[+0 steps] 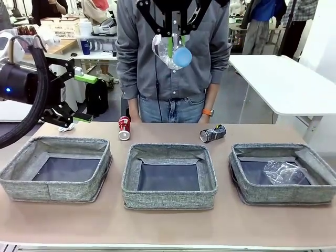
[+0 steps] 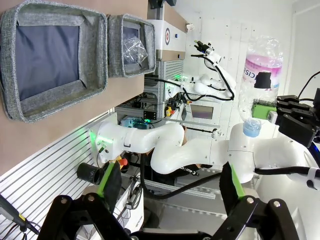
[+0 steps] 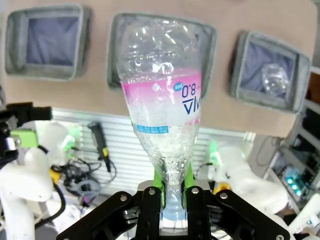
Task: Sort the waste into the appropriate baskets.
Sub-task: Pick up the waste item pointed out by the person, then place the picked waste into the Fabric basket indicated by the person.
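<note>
Right wrist view | pink-labelled clear bottle [image 3: 162, 100] | neck clamped in right pincer [image 3: 172, 187]

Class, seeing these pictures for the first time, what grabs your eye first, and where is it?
The pink-labelled bottle stands out, gripped at its neck by the right gripper high above the table's middle. Below, three grey baskets sit in a row; the right basket holds a crumpled clear bottle. A red can and a black-and-silver can sit beyond them.

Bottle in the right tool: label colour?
Bottle label is pink and white; clearest in right wrist view.
</note>
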{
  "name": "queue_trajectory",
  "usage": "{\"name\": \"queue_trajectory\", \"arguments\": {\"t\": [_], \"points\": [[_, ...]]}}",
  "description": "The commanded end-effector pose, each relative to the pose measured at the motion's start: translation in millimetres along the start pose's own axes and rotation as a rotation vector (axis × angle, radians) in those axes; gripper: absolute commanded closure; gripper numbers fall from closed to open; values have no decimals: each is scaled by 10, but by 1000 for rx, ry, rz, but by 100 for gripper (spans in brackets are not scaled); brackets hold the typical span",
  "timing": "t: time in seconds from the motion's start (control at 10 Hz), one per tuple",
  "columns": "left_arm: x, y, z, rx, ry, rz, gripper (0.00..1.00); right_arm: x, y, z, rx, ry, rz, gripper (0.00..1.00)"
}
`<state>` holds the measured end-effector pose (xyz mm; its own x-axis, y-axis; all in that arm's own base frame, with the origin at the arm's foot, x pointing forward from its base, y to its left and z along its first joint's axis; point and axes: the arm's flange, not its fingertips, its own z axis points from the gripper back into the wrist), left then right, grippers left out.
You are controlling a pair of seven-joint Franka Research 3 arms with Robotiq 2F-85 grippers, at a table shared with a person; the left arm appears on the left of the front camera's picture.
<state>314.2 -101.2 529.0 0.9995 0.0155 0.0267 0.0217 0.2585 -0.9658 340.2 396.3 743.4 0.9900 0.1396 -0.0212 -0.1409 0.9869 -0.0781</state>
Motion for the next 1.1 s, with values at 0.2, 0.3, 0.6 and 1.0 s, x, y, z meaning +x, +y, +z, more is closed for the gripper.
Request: {"name": "queue_trajectory", "arguments": {"t": [0.2,0.3,0.6,1.0], "points": [[-13,-39,-7,-16,-4,9,0,-3,5,34,18,-19,13,85],[-13,-39,-7,-16,-4,9,0,-3,5,34,18,-19,13,85],[-13,-39,-7,-16,-4,9,0,-3,5,34,18,-19,13,85],[-13,-39,-7,-16,-4,9,0,-3,5,34,18,-19,13,85]]}}
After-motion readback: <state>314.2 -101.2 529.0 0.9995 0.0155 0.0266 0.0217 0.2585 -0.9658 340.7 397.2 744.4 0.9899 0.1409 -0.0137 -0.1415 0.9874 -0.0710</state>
